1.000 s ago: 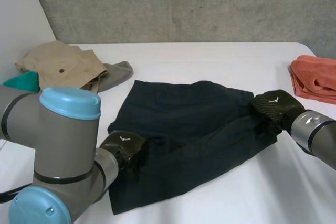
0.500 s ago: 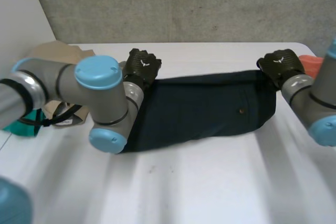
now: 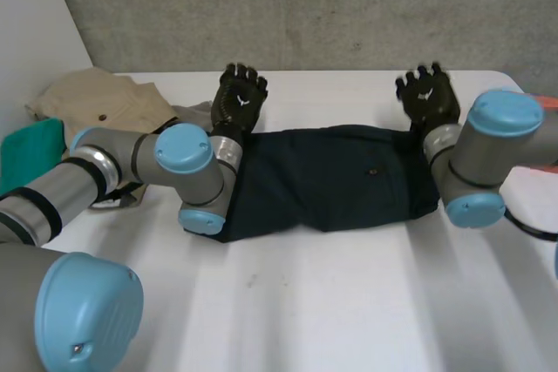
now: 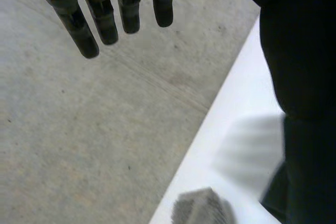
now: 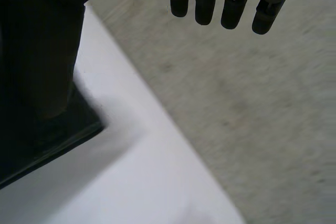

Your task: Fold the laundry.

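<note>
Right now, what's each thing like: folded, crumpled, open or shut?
dark shorts: folded over, lying flat.
left hand: open, fingers straight, holding nothing.
right hand: open, fingers straight, holding nothing.
tan garment: crumpled, unfolded.
green cloth: bunched beside the tan garment.

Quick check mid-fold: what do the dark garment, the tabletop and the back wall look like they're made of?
Dark garment: woven cloth, probably cotton twill, matte; it creases softly and carries a small button. Tabletop: smooth white surface with a faint sheen, likely laminate or coated board. Wall: bare concrete by its grey, mottled, rough face.
</note>
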Robot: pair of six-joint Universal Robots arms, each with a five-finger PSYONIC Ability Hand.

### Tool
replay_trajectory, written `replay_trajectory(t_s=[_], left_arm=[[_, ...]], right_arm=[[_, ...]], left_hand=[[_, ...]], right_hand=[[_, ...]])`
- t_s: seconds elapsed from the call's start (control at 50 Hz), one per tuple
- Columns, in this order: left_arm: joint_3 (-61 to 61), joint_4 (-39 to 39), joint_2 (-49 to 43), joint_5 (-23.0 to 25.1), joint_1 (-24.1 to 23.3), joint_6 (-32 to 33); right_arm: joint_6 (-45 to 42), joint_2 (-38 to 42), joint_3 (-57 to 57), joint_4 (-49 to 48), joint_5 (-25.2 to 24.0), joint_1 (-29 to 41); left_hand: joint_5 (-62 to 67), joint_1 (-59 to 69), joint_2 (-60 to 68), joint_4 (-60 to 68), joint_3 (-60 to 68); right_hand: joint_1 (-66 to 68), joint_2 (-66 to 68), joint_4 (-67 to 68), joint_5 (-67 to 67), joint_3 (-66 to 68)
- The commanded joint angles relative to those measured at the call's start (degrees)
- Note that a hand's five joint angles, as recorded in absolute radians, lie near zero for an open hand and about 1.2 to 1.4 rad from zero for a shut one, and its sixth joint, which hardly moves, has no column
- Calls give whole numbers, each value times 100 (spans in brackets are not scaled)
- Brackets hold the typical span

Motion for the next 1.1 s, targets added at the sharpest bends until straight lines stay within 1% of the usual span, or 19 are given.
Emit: replay_trajectory(t_s=[0.02,0.08,0.14,0.16,0.2,0.24,0.32,0.44,0.48,0.62,0.72,0.76,0.78,0.8,0.82,0.92,0.98,1.06,1.1], left_arm=[[-1036,127,1312,-12,-26,-163],[-1564,110,1788,-21,-53,-304],[-2338,75,2386,-47,-79,-576],[-2514,57,2518,-56,-97,-664],[-3023,5,2905,-56,-149,-927],[-3375,-66,3159,-47,-193,-1129],[-4017,-206,3547,-30,-229,-1534],[-4607,-277,3714,-38,-229,-1895],[-4695,-277,3714,-38,-229,-1913],[-4765,-277,3688,-38,-220,-1939],[-4774,-277,3653,-47,-220,-1939],[-4774,-277,3644,-47,-220,-1939],[-4774,-277,3644,-47,-220,-1939],[-4774,-277,3644,-47,-229,-1939],[-4783,-277,3644,-47,-229,-1939],[-4783,-277,3670,-47,-237,-1939],[-4783,-277,3732,-47,-229,-1939],[-4800,-312,3802,-56,-220,-1939],[-4827,-391,3899,-56,-202,-1948]], right_arm=[[267,-1148,532,163,-133,-103],[417,-1606,858,523,-353,-191],[637,-2099,1201,1200,-634,-393],[751,-2256,1359,1637,-765,-507],[848,-2337,1500,2078,-863,-613],[1014,-2363,1693,2674,-1012,-718],[1129,-2364,2079,3073,-1328,-850],[1173,-2250,2467,2767,-1944,-1026],[1226,-1996,2485,2522,-2076,-1044],[1253,-1389,2266,1800,-2059,-1018],[1288,-984,2029,1764,-2050,-991],[1288,-922,1993,1764,-2059,-991],[1297,-905,1967,1755,-2068,-991],[1297,-905,1958,1755,-2068,-991],[1305,-922,1958,1746,-2068,-1000],[1218,-1080,2090,1764,-2006,-1053],[1209,-1466,2230,1790,-1997,-1263],[1060,-2152,2353,1860,-2024,-1852],[683,-2407,2336,2045,-2024,-2151]], left_hand=[[-131,-109,-182,-160,-191],[-131,-109,-182,-160,-191],[-131,-109,-182,-160,-191],[-131,-109,-182,-160,-191],[-114,-92,-165,-143,-174],[-131,-109,-182,-160,-191],[-131,-109,-182,-160,-191],[-131,-109,-182,-160,-191],[-114,-92,-165,-143,-174],[-114,-92,-165,-143,-174],[-97,-75,-148,-126,-157],[-97,-75,-148,-126,-157],[-97,-75,-148,-126,-157],[-97,-75,-148,-126,-157],[-97,-75,-148,-126,-157],[-114,-92,-165,-143,-174],[-131,-109,-182,-160,-191],[-131,-109,-182,-160,-191],[-114,-92,-165,-143,-174]], right_hand=[[-377,-238,-209,-293,-236],[-377,-238,-209,-293,-236],[-377,-238,-209,-293,-236],[-377,-238,-209,-293,-236],[-370,-231,-202,-286,-229],[266,405,434,350,407],[1175,1314,1344,1260,1316],[1079,1218,1247,1163,1220],[877,1016,1045,961,1018],[708,846,876,792,848],[1044,1182,1212,1128,1184],[1864,2002,2032,1948,2004],[4150,4289,4318,4234,4291],[5689,5827,5857,5773,5829],[6614,6752,6782,6698,6755],[6623,6762,6791,6707,6764],[6623,6762,6791,6707,6764],[6623,6762,6791,6707,6764],[6623,6762,6791,6707,6764]])
